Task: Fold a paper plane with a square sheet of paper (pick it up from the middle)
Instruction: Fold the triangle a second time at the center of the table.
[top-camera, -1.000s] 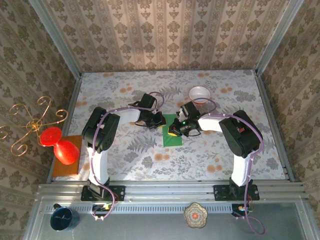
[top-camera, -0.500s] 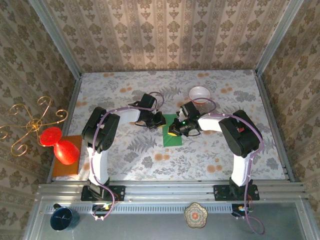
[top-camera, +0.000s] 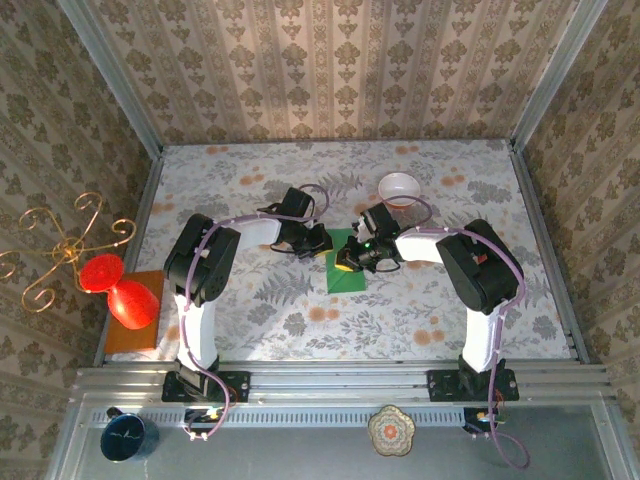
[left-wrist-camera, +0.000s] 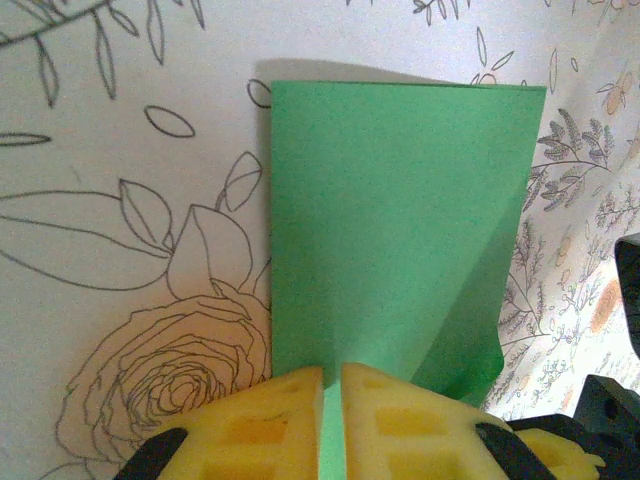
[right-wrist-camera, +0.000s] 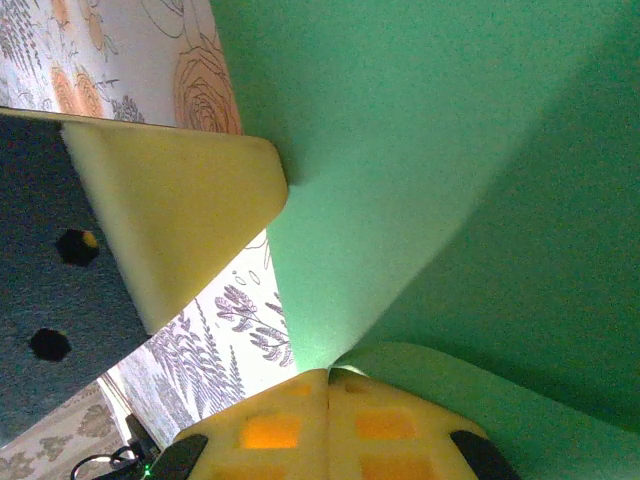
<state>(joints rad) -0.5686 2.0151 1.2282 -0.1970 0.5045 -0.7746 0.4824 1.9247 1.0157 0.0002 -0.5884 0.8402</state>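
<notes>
The square sheet of paper (top-camera: 346, 274) is bright green and lies folded into a narrow rectangle on the floral table, mid-scene. In the left wrist view the paper (left-wrist-camera: 390, 220) has a diagonal fold rising along its right side. My left gripper (left-wrist-camera: 332, 385) rests on the sheet's left edge, its yellow pads almost together with a thin green slit between them. My right gripper (right-wrist-camera: 328, 385) is shut on a curled-up corner flap of the paper (right-wrist-camera: 430, 150), lifted off the flat layer. From above, the left gripper (top-camera: 322, 241) and right gripper (top-camera: 350, 262) meet over the sheet.
A white bowl (top-camera: 398, 187) with a red rim stands behind the right arm. At the left edge are a red vase (top-camera: 125, 295) on an orange board (top-camera: 135, 338) and a gold wire stand (top-camera: 60, 250). A left finger (right-wrist-camera: 170, 215) stands close beside the right gripper.
</notes>
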